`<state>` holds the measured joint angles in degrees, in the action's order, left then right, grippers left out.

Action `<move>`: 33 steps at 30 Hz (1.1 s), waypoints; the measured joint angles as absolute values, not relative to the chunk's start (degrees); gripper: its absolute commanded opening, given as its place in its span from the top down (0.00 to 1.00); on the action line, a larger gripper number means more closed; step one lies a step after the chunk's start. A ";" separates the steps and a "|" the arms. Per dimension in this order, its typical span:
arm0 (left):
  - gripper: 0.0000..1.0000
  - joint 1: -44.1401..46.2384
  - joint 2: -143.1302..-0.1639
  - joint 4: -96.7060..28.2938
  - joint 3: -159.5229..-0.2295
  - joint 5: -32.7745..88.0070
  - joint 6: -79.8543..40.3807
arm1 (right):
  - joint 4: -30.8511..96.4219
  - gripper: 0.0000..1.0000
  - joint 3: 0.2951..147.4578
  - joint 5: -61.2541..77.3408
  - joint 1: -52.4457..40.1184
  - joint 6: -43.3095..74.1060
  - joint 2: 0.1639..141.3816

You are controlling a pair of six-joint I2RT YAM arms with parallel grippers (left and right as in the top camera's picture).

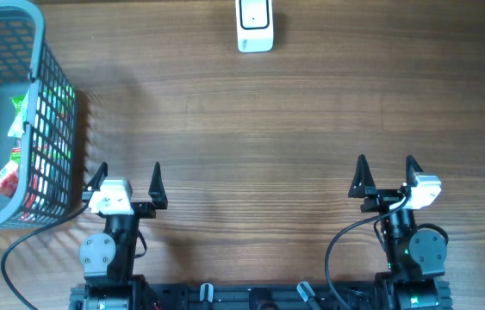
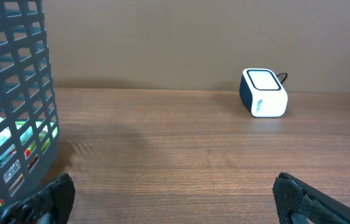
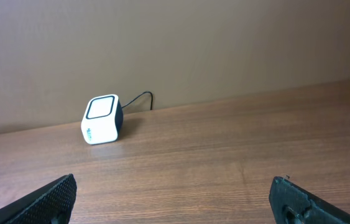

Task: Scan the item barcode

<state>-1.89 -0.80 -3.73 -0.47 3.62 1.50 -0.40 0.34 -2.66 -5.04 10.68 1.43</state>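
A white barcode scanner (image 1: 255, 26) with a dark window stands at the far middle of the table; it also shows as the scanner (image 2: 263, 93) and the scanner (image 3: 102, 119) in the wrist views. Packaged items (image 1: 9, 168) in red, green and white lie inside the blue-grey mesh basket (image 1: 52, 112) at the far left. My left gripper (image 1: 126, 178) sits at the near edge just right of the basket, open and empty. My right gripper (image 1: 385, 171) sits at the near right, open and empty. Bare wood lies between both pairs of fingers.
The basket wall (image 2: 13, 93) fills the left of the left wrist view, close to my left finger (image 2: 53, 198). A dark cable (image 3: 138, 98) runs from the scanner toward the back wall. Both arm bases stand at the table's near edge.
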 measured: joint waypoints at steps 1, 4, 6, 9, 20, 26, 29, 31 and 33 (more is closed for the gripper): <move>0.00 -1.89 -0.80 -3.73 -0.47 3.62 1.50 | -0.40 0.00 0.34 -2.66 -5.04 10.68 1.43; 0.00 -1.89 -0.80 -3.73 -0.47 3.62 1.50 | -0.40 0.00 0.34 -2.63 -5.04 10.68 1.43; 0.00 -1.89 -0.80 -3.70 -0.47 3.62 1.50 | -0.40 0.00 0.34 -2.66 -5.04 10.68 1.43; 0.00 -1.89 -0.78 -3.70 -0.47 3.62 1.48 | -0.43 0.00 0.34 -2.66 -5.04 10.68 1.43; 0.00 -1.89 -0.80 -3.70 -0.47 3.62 1.50 | -0.40 0.00 0.34 -2.66 -5.04 10.68 1.43; 0.00 -1.89 -0.80 -3.73 -0.47 3.62 1.50 | -0.40 0.00 0.34 -2.66 -5.04 10.68 1.43; 0.00 -1.89 -0.80 -3.70 -0.47 3.60 1.54 | -0.40 0.00 0.34 -2.66 -5.04 10.68 1.43; 0.00 -1.89 -0.80 -2.83 -0.43 3.62 2.50 | -0.40 0.00 0.34 -2.66 -5.04 10.68 1.43; 0.00 -1.89 -0.80 -1.58 -0.43 3.62 3.16 | -0.40 0.00 0.34 -2.66 -5.04 10.68 1.43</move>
